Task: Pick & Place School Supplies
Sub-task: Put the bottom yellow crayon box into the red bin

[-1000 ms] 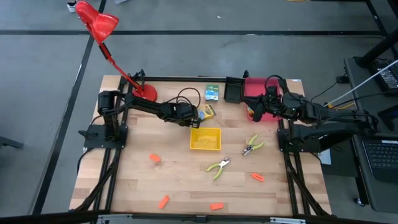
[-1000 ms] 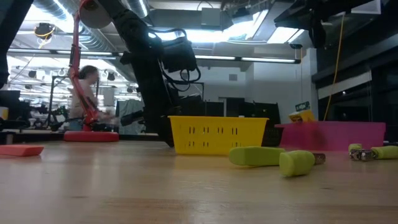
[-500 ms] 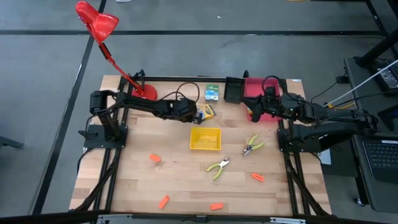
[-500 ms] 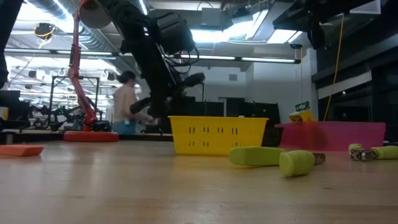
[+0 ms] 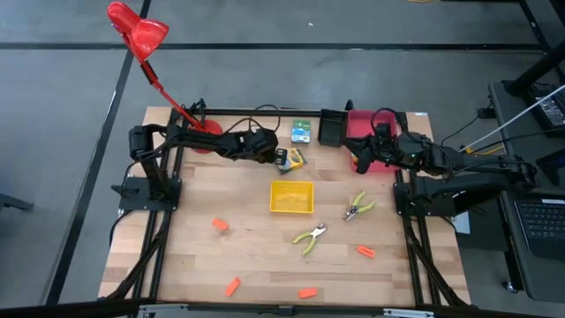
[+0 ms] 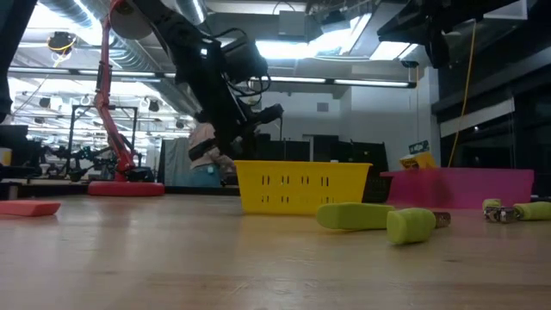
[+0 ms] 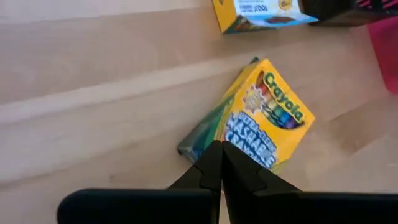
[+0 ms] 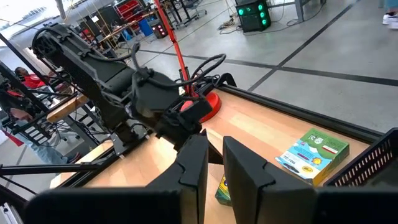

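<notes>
1. Task looks barely begun, my read: the yellow tray [image 5: 291,197] at the table's middle shows nothing clearly inside, and most supplies lie loose on the wood.
2. Left gripper [image 5: 275,157] sits behind the yellow tray, just beside the crayon box [image 7: 264,118]; fingers pressed together, holding nothing, tips right at the box edge in the left wrist view.
3. That crayon box lies flat on the table behind the yellow tray, a darker green box half under it. A second box [image 5: 302,132] lies farther back, near the black bin [image 5: 332,129].
4. Right gripper [image 5: 362,158] hangs at the red bin [image 5: 374,150], to the right of and behind the yellow tray. Fingers show a narrow gap in the right wrist view; something orange and yellow sits at the tips from above, cannot tell what or whether it is held.
5. Left to move: two pliers, one [image 5: 310,237] in front of the yellow tray, one [image 5: 357,206] to its right; orange pieces scattered in front, e.g. [image 5: 219,224], [image 5: 232,286], [image 5: 307,292], [image 5: 365,252].
6. Red lamp [image 5: 139,29] stands at the back left corner, well away from the tray; its base is close to the left arm.
7. A person shows in the room behind the table in the low view, not near the work.
</notes>
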`<control>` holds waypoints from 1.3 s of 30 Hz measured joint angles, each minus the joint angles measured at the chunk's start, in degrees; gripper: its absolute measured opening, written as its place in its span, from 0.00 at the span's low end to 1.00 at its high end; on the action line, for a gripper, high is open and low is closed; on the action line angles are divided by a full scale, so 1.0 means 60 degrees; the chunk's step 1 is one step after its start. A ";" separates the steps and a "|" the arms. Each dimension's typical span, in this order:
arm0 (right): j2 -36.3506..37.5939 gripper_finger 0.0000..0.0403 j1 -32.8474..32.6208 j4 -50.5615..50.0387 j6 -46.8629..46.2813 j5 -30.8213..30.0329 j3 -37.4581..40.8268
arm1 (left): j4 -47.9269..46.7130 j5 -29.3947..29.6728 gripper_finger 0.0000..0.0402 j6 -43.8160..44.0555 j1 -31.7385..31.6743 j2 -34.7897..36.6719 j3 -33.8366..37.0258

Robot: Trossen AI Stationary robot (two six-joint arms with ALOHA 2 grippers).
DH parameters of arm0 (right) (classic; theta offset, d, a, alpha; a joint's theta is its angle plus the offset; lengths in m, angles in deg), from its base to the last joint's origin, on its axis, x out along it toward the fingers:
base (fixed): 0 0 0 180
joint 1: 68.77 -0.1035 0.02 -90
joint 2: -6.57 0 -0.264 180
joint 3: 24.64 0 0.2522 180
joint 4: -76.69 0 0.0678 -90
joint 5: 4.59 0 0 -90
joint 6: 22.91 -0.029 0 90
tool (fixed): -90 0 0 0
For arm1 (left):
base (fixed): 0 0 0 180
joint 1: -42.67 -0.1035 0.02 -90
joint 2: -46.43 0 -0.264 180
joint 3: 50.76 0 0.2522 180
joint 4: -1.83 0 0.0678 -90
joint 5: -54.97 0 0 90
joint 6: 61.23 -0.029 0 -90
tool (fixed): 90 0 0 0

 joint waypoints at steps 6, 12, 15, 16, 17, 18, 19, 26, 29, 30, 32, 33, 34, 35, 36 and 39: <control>0.0000 0.13 -0.0003 -0.0007 0.0026 -0.0001 0.0000 | 0.0124 -0.0246 0.00 -0.0016 0.0062 -0.0167 -0.0012; 0.0000 0.13 0.0000 -0.0007 0.0052 -0.0045 0.0000 | 0.0088 -0.0203 0.00 0.0049 0.0197 -0.0169 -0.0004; 0.0000 0.13 0.0000 -0.0004 0.0082 -0.0051 0.0000 | 0.0093 -0.0199 0.00 0.0049 0.0197 -0.0169 -0.0004; 0.0000 0.13 -0.0003 -0.0007 0.0087 -0.0065 0.0000 | 0.0095 -0.0189 0.00 0.0055 0.0197 -0.0169 -0.0004; 0.0000 0.13 0.0000 -0.0007 0.0085 -0.0070 0.0000 | 0.0102 -0.0175 0.00 0.0051 0.0197 -0.0169 -0.0004; 0.0000 0.13 -0.0001 -0.0004 0.0086 -0.0071 0.0000 | 0.0100 -0.0175 0.00 0.0049 0.0197 -0.0169 -0.0004; 0.0000 0.13 0.0000 -0.0004 0.0087 -0.0070 0.0000 | 0.0095 -0.0176 0.00 0.0049 0.0197 -0.0169 -0.0004; 0.0000 0.13 -0.0003 -0.0004 0.0170 -0.0070 0.0000 | 0.0116 -0.0176 0.00 -0.0002 0.0197 -0.0338 -0.0007; 0.0000 0.13 -0.0001 -0.0004 0.0227 -0.0070 0.0000 | 0.0142 -0.0182 0.00 0.0001 0.0244 -0.0546 -0.0007; 0.0000 0.13 0.0000 -0.0004 0.0230 -0.0070 0.0000 | 0.0144 -0.0176 0.00 0.0003 0.0259 -0.0593 -0.0007; 0.0000 0.13 -0.0003 -0.0004 0.0230 -0.0058 0.0000 | 0.0153 -0.0162 0.00 0.0095 0.0270 -0.0632 -0.0007; 0.0000 0.13 -0.0003 -0.0004 0.0223 -0.0035 0.0000 | 0.0146 -0.0144 0.00 0.0118 0.0270 -0.0632 -0.0007; 0.0000 0.13 -0.0001 -0.0004 0.0191 -0.0035 0.0000 | 0.0143 -0.0121 0.00 0.0118 0.0270 -0.0632 -0.0007; 0.0000 0.13 -0.0004 -0.0004 0.0152 -0.0027 0.0000 | 0.0115 -0.0086 0.00 0.0115 0.0270 -0.0632 -0.0010; 0.0000 0.13 -0.0004 -0.0004 0.0148 0.0014 0.0000 | 0.0062 -0.0044 0.00 0.0084 0.0270 -0.0632 -0.0013; 0.0000 0.13 -0.0045 -0.0004 0.0120 0.0036 0.0000 | -0.0313 -0.0041 0.00 0.0001 0.0277 -0.0628 -0.0025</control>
